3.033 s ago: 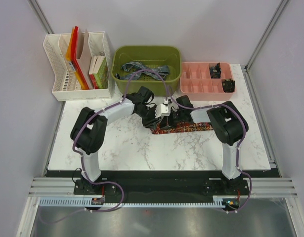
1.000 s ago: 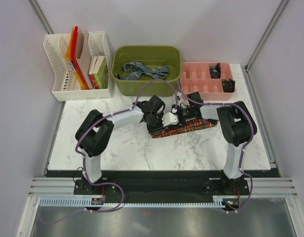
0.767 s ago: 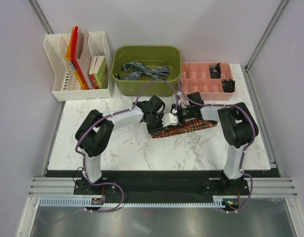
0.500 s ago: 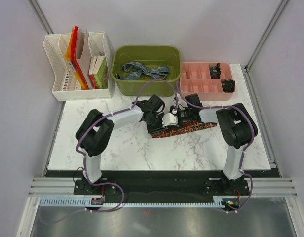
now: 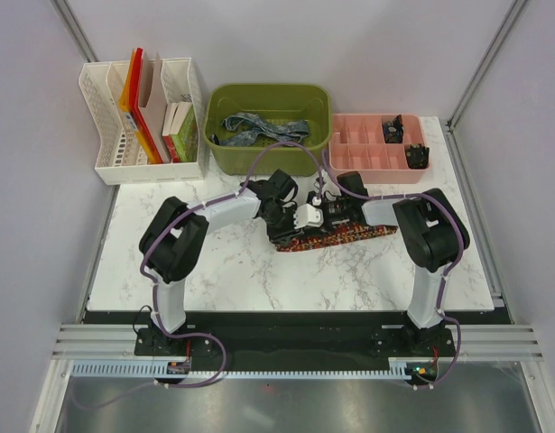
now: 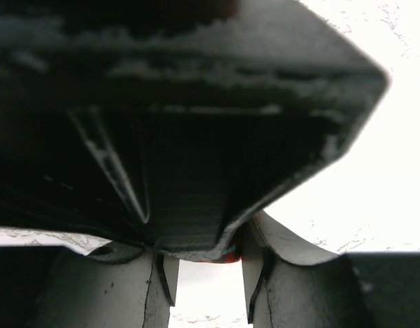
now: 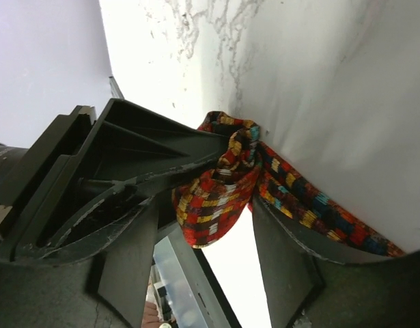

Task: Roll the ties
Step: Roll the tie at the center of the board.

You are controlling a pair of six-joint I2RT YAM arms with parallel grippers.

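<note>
- White marble table (image 5: 223,271) is bearing the red-orange tie (image 5: 349,234), with both arms meeting over its left end.
- Tie is lying flat toward the right, its left end bunching up.
- Left gripper (image 5: 289,219) is pinching that bunched end; red cloth is showing between its fingers (image 6: 291,287).
- Right gripper (image 5: 318,215) is standing released, jaws apart on either side of the cloth.
- Blue-grey tie (image 5: 259,128) is lying in the green bin (image 5: 225,155).

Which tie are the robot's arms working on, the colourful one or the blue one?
The red-and-orange patterned tie, lying on the marble table where both arms meet. The blue-grey tie sits apart in the green bin.
</note>
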